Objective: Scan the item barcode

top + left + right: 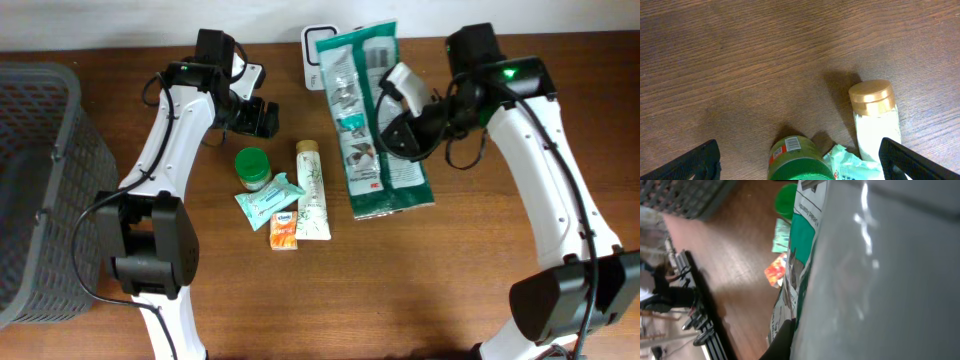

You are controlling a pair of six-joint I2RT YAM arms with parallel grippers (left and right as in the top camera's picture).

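The large green bag [372,120] is held up off the bench [450,280], its top end just beside a white device [317,48]. The right tool [392,132] is clenched on the bag's film, lifting it. Left of the bag lie a gold-capped tube [311,190], a wipes packet [268,198], a small orange carton [284,228] and a green jar [251,164]. The left tool [255,118] hangs released, left of the bag, over the jar.

Shows matt dark wood grain on table [740,60], glossy crinkled plastic film on pouch [365,150], satin gold cap [871,97], grey plastic mesh on basket [40,180].
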